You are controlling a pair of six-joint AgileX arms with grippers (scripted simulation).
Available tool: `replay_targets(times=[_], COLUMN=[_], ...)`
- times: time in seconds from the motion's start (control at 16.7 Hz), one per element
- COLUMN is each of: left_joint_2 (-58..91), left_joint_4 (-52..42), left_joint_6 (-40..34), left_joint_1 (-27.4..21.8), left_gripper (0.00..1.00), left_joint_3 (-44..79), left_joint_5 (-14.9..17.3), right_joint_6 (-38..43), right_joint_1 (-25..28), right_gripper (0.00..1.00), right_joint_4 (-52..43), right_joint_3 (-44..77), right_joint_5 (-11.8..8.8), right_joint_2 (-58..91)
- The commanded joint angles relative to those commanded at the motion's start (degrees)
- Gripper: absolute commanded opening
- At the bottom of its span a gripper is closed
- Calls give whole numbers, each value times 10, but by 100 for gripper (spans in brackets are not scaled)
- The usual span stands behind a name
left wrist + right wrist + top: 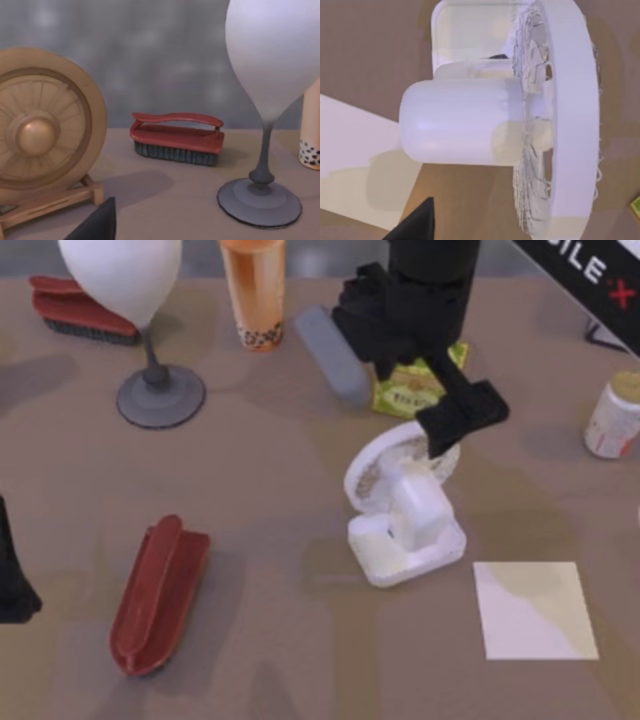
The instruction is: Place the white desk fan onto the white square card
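Note:
The white desk fan point(405, 512) stands on its rounded square base at the table's middle, grille head toward the back. In the right wrist view its motor housing point(462, 122) and grille ring point(570, 115) fill the picture. My right gripper point(462, 412) hangs open just above the head's back right rim, holding nothing; only one dark fingertip point(420, 222) shows. The white square card point(535, 610) lies flat to the fan's front right, with a strip of bare table between them, and appears again as the card point(355, 150). My left gripper point(12, 585) is parked at the left edge.
A white teardrop lamp point(135, 300) on a grey disc, an orange cup point(253, 290) and a green packet point(415, 385) stand behind. A red brush and a red stapler lie left. A white bottle point(612, 418) is far right.

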Motion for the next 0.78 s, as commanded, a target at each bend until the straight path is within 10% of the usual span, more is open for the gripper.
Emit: replay_targets(times=[0.78], left_joint_2=[0], left_joint_4=[0], left_joint_6=[0], left_joint_1=[0], left_gripper=[100], left_joint_3=[0], left_joint_5=[0], right_joint_6=[-1], right_joint_1=[1], right_gripper=[100], right_joint_4=[111], right_joint_3=[-156], right_joint_5=[0], right_joint_2=[-38])
